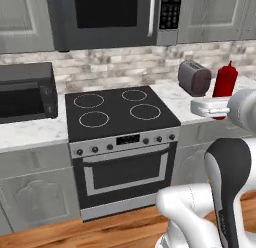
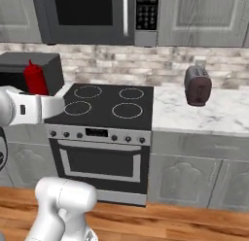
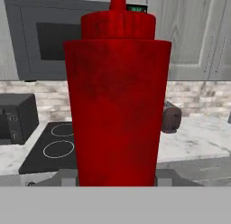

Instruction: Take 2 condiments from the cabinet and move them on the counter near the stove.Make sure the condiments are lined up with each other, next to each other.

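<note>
The pincer (image 1: 216, 108) is closed on the red bottle (image 3: 117, 101) and holds it upright in the air. Beyond the bottle are the black stove (image 1: 120, 112), the white counter (image 2: 204, 113) and a toaster (image 2: 197, 85) standing on it.

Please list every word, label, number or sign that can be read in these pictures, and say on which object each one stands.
No text can be read as words or numbers.
Microwave keypad: rows of pale marks, too small and blurred to read.
Stove front display: pale marks, too blurred to read.
Red bottle in the gripper: plain red, no label.
Toaster: no marking visible.
</note>
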Available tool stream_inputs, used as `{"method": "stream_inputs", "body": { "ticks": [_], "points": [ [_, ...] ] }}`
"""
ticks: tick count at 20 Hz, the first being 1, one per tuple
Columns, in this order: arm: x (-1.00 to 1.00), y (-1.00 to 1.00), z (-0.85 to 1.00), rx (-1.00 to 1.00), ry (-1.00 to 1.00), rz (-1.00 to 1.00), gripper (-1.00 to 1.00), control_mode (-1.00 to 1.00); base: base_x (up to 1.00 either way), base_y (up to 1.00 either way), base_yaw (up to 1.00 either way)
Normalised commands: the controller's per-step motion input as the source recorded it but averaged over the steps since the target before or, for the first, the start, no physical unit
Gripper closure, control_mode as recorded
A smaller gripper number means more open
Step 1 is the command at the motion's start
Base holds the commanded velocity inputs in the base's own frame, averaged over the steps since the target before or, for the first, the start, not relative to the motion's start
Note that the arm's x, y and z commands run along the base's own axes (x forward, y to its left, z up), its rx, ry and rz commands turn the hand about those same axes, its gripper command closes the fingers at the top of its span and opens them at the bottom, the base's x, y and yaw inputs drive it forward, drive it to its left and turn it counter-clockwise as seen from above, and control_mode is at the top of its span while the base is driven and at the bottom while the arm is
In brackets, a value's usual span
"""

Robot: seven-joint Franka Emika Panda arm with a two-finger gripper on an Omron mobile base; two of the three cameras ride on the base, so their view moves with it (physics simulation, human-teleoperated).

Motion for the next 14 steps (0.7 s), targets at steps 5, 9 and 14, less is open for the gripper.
{"method": "stream_inputs", "body": {
  "ticks": [5,9,14],
  "points": [
    [0.0,0.0,0.0,0.0,0.0,0.0,1.0,1.0,0.08,-0.01,0.44],
    [0.0,0.0,0.0,0.0,0.0,0.0,1.0,1.0,0.08,-0.16,0.01],
    [0.0,0.0,0.0,0.0,0.0,0.0,1.0,1.0,0.11,-0.29,0.01]
  ]
}}
